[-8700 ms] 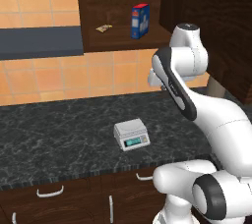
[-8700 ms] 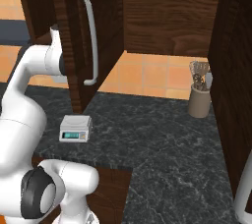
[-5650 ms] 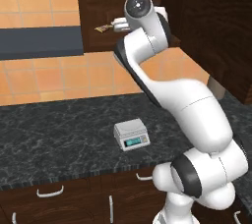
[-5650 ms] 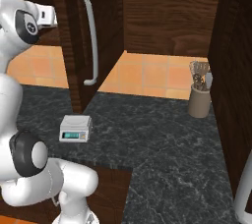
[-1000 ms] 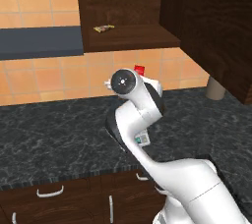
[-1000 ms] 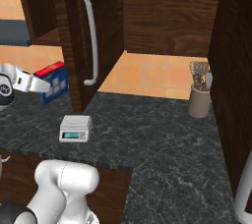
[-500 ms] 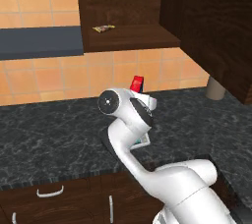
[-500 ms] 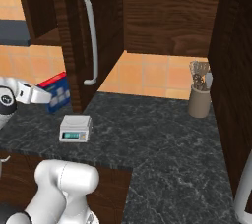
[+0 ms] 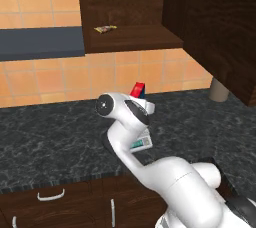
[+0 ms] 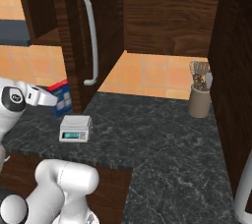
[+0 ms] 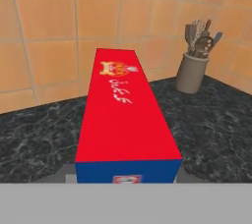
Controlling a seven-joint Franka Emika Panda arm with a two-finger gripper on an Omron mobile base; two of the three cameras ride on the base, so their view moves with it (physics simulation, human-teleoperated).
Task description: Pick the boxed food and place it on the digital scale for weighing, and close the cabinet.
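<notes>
We see the large dark brown wood wall cabinet [image 10: 93, 16] with its long silver bar handle standing open, its door not yet swung to, so that half of the task is still ahead of us; on its shelf lies only a flat yellowish wrapped snack packet [image 9: 105, 28]. Over the last second our white arm has carried the small blue carton of boxed food with the red top [image 10: 62, 98] lower and closer in over the black speckled stone tabletop [image 10: 162, 139], so we judge the placing step nearly due. The carton is not yet set down: from the right it hangs just behind and to the left of the small light grey digital scale with the greenish display [image 10: 76, 128], tilted, not touching it. Our hand [image 11: 126, 181] is clamped wide around the carton's blue end. Farther along the tabletop, a beige round crock [image 10: 199, 102] holds several kitchen utensils, well apart from the scale
</notes>
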